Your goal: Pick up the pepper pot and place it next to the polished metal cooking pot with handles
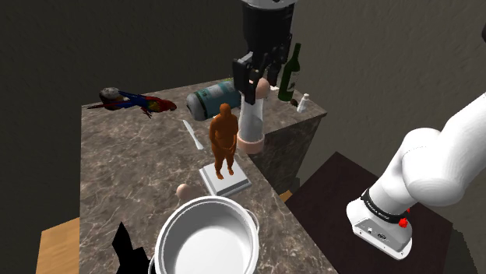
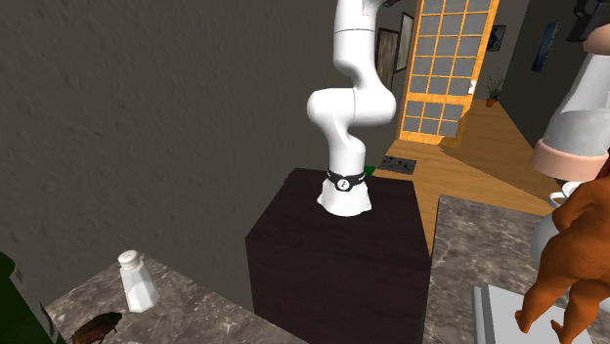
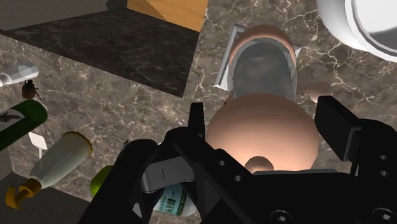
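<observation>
The pincer (image 1: 255, 82) is clamped on the round top of the pepper pot (image 1: 251, 118), which looks lifted well off the counter (image 1: 132, 171). In the shoulder view the metal pot (image 1: 206, 237) sits at 7 o'clock. Carry it high and upright, I think, because the orange man (image 1: 224, 140) stands between. A can (image 1: 209, 100) lies at 11 o'clock, a bottle (image 1: 291, 70) at 1.

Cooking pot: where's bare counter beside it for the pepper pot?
Bare marble lies left of the cooking pot in the shoulder view, between the black shape and the parrot. Its far side is crowded by a small ball and the figurine.
</observation>
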Available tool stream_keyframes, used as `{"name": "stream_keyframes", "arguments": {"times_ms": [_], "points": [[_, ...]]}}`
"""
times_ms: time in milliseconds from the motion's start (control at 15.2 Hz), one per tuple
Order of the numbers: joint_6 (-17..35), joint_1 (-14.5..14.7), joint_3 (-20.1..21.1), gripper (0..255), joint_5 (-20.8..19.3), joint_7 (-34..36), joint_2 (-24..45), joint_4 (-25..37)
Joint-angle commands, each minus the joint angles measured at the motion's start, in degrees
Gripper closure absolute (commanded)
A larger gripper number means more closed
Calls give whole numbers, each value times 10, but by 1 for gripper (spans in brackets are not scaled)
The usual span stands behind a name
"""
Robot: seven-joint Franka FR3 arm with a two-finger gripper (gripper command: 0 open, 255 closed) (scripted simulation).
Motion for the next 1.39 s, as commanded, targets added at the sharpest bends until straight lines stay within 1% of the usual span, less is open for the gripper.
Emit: {"name": "stream_keyframes", "arguments": {"times_ms": [0, 660, 1320], "points": [[-5, 10, 16, 255, 3, 28, 4, 6], [75, 12, 12, 255, 14, 29, -21, -96], [152, 15, 12, 255, 19, 35, -30, -182]]}}
